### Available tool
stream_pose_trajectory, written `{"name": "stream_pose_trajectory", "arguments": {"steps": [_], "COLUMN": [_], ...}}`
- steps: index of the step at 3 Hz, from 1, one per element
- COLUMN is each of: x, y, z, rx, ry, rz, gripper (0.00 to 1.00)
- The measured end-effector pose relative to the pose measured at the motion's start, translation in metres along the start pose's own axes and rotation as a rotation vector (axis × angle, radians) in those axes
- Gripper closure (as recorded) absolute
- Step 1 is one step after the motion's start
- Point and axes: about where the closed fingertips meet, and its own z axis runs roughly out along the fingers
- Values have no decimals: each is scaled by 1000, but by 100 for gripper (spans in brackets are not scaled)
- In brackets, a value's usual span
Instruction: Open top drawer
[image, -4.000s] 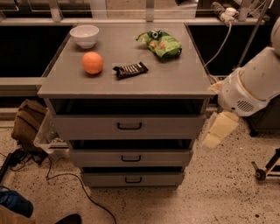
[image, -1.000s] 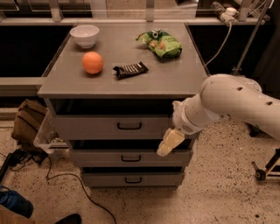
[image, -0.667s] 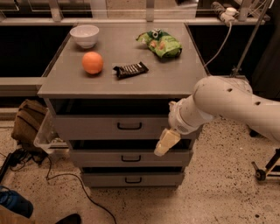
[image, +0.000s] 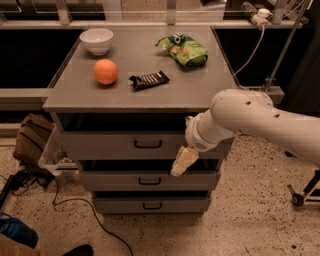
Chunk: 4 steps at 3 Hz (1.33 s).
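The top drawer (image: 100, 145) is the uppermost of three grey drawers in a grey cabinet, with a small black bar handle (image: 147, 144) at its front middle. Its front sits flush with the cabinet. My gripper (image: 183, 161) hangs from the white arm coming in from the right. It is in front of the top drawer's lower right part, just right of and below the handle, not touching the handle.
On the cabinet top (image: 200, 90) lie a white bowl (image: 97, 40), an orange (image: 105, 71), a dark snack bar (image: 149, 79) and a green chip bag (image: 183, 48). Two lower drawers (image: 110, 180) sit beneath. A bag (image: 31, 137) and cables lie on the floor left.
My arm has swung left from the cabinet's right side across the front, bringing the gripper closer to the top drawer's handle. The drawers have not moved.
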Motion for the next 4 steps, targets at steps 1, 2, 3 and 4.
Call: {"name": "stream_pose_trajectory", "arguments": {"steps": [1,2,3,4], "x": [4,4,0,-9], "y": [5,9,3,-2], "z": [15,39,64,81], "rx": [-2,-33,-50,-67], "ry": [-8,-13,-28,-30], "rz": [17,11,-5,-40], "gripper": [0,0,0,0]}}
